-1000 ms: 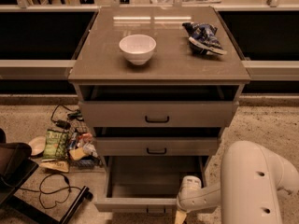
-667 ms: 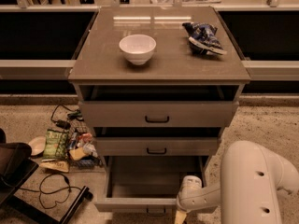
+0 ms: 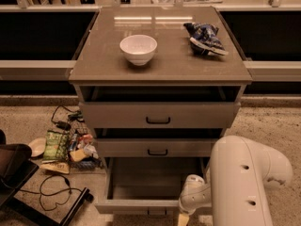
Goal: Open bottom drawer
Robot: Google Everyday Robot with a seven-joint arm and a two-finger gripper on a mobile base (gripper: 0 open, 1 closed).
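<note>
The bottom drawer of the grey-beige cabinet is pulled well out, showing its plain flat grey inside. Its small black bar handle sits at the bottom edge of the view. My gripper is at the drawer's front, just right of the handle, at the end of the white arm that fills the lower right. Its fingertips are cut off by the bottom edge of the view.
The top drawer and middle drawer stand slightly open. A white bowl and a blue chip bag sit on the cabinet top. Snack packets, a plate and cables litter the floor at left. A black chair base stands lower left.
</note>
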